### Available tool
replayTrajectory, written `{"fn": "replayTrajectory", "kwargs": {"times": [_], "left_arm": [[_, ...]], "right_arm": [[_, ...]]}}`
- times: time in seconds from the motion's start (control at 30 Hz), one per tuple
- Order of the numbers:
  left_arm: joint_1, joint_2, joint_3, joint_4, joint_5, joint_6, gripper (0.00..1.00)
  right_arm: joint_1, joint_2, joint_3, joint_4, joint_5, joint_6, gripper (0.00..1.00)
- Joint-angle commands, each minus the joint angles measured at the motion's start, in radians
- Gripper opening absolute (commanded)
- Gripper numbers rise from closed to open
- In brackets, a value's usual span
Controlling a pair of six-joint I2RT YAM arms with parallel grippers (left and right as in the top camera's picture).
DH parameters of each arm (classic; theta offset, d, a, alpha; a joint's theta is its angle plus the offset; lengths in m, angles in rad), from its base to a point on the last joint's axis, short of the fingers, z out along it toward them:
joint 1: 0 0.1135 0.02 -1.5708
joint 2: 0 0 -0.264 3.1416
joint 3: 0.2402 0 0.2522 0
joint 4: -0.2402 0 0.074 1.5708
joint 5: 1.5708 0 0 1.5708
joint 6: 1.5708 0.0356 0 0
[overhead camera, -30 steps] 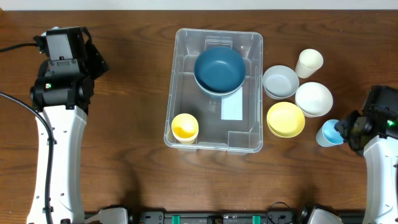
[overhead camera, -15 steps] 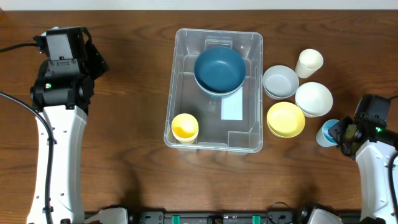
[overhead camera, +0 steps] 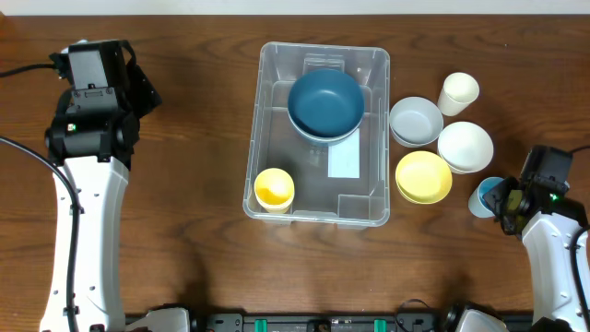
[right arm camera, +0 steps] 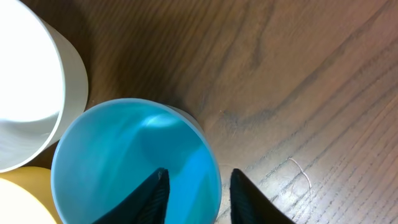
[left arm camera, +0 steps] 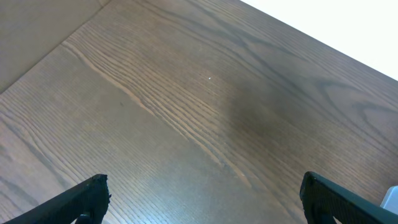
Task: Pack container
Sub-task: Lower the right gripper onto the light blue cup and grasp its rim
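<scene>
Right wrist view shows the right gripper (right arm camera: 198,190) straddling the rim of the blue cup (right arm camera: 130,155), one finger inside and one outside. The jaws stand partly apart, with a strip of blue showing between the inner finger and the wall, so the cup does not look pinched yet. To do this well, the pinch should land squarely on the thin wall and low enough that the cup cannot swing. The lift should then go straight up before any travel to the left. The white bowl (right arm camera: 25,81) sits just beside the cup on its far left, and the yellow bowl (right arm camera: 18,199) edges in at the near left. A tilted or dragged cup would likely knock either one. From overhead, the container (overhead camera: 313,189) stands in the middle of the table (overhead camera: 184,184), well apart from the cup. The yellow and white bowls lie between the two, so I judge the carry needs to clear both bowls and the container's right wall. Farther back on the right are a grey bowl (overhead camera: 416,121) and a cream cup (overhead camera: 458,92). Inside the container, a dark blue bowl (overhead camera: 324,103) fills the far end and a yellow cup (overhead camera: 274,189) stands in the near left corner. The floor around the white label (overhead camera: 343,161) is free for a landing. The left gripper (left arm camera: 205,202) hangs wide open over bare wood at the far left, holding nothing.
</scene>
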Motion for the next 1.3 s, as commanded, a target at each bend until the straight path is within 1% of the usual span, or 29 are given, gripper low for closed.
{"fn": "replayTrajectory", "kwargs": {"times": [0.0,0.43,0.63,1.2,1.23,1.27], "left_arm": [[0.005,-0.002,0.013,-0.003,-0.020,0.009,0.98],[0.005,-0.002,0.013,-0.003,-0.020,0.009,0.98],[0.005,-0.002,0.013,-0.003,-0.020,0.009,0.98],[0.005,-0.002,0.013,-0.003,-0.020,0.009,0.98],[0.005,-0.002,0.013,-0.003,-0.020,0.009,0.98],[0.005,-0.002,0.013,-0.003,-0.020,0.009,0.98]], "right_arm": [[-0.008,-0.002,-0.008,0.002,0.004,0.005,0.32],[-0.008,-0.002,-0.014,0.002,0.004,0.005,0.31],[-0.008,0.003,-0.014,0.002,0.004,0.005,0.29],[-0.008,0.026,-0.014,0.002,0.004,0.005,0.28],[-0.008,0.026,-0.014,0.002,0.005,0.005,0.27],[-0.008,0.026,-0.014,0.002,0.005,0.005,0.24]]}}
